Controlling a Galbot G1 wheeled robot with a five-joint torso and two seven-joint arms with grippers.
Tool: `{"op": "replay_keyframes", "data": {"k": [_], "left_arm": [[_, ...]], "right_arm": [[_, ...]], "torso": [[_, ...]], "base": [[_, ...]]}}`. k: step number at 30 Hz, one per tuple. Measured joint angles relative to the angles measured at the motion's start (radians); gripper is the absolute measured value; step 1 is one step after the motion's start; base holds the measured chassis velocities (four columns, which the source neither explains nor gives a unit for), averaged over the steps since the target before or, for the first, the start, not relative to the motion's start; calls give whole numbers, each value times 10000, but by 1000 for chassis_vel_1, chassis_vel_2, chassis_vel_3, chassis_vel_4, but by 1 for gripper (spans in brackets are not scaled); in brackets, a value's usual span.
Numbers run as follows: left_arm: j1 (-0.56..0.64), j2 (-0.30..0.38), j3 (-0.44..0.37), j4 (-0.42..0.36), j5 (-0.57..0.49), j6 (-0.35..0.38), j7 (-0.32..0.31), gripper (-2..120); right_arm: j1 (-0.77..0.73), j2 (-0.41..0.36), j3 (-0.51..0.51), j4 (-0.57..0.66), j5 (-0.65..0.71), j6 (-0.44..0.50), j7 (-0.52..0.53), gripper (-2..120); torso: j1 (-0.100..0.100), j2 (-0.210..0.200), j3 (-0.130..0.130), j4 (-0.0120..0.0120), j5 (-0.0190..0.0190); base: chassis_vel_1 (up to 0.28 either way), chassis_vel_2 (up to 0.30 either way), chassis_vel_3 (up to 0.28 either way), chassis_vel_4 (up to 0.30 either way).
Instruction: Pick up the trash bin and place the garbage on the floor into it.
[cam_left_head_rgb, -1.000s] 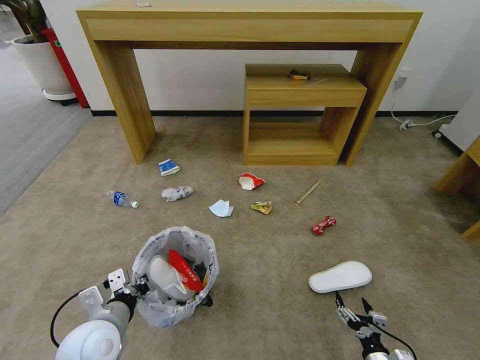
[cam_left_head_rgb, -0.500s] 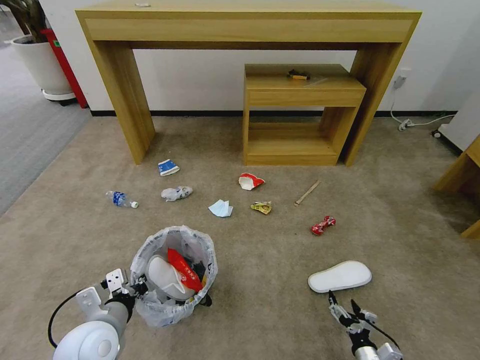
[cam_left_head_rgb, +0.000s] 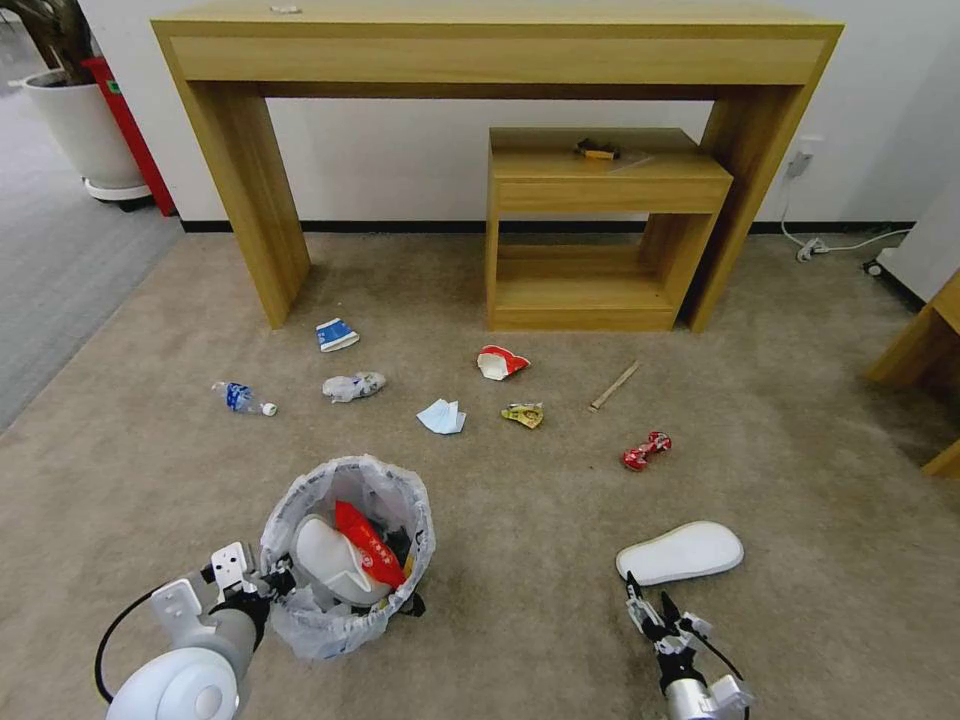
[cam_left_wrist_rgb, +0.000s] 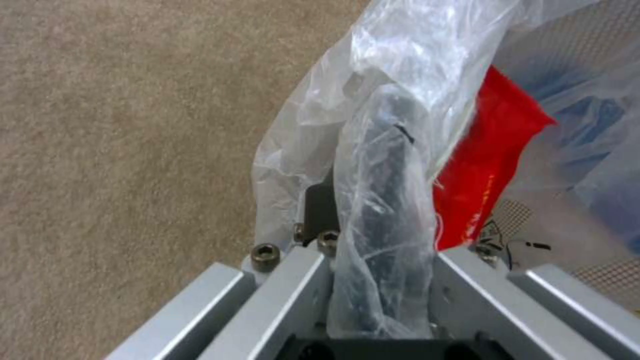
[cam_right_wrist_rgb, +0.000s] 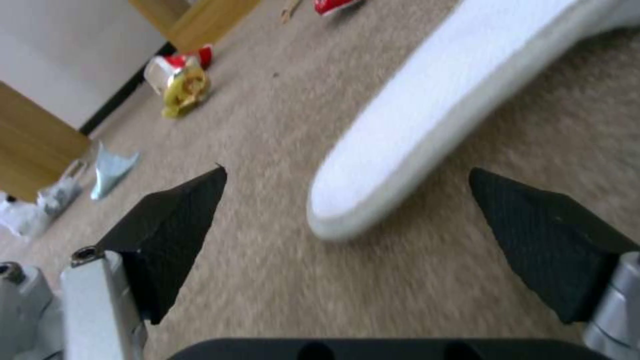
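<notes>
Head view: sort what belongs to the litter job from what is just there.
Job: bag-lined round black bin; flat white slipper; crushed red can; blue mask; clear plastic bottle.
Not job: tall wooden desk; white plant pot.

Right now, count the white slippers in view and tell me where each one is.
2: one slipper lies on the beige carpet just ahead of the open right tool; the other slipper sits inside the trash bin. More may be hidden.
</notes>
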Motion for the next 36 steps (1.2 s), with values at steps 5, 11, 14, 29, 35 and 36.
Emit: {"op": "replay_keyframes", "data": {"k": [5,11,14,29,35,36], "left_arm": [[5,-34,-15,5,2,-11,2,0],[12,-116,88,37,61,-31,27,0],[65,-133,114,-42,67,-40,29,0],[240,-286,184,-436,37,-92,30,0],[241,-381,305,-485,73,-106,29,0],[241,-381,305,-485,73,-106,29,0]], "right_arm": [[255,-34,345,-217,226,-192,-189,91],[499,-63,565,-261,334,-328,-112,86],[737,-30,667,-362,389,-381,-6,84],[1053,231,697,-885,41,-366,129,42],[1051,252,741,-1100,-162,-247,2,18],[1051,252,741,-1100,-162,-247,2,18]], "torso": [[0,0,0,0,2],[0,0,0,-2,1],[0,0,0,-1,4],[-1,0,0,-1,2],[0,1,0,-1,2],[0,1,0,-1,2]], "base": [[0,0,0,0],[0,0,0,0],[0,0,0,0],[0,0,0,0],[0,0,0,0],[0,0,0,0]]}}
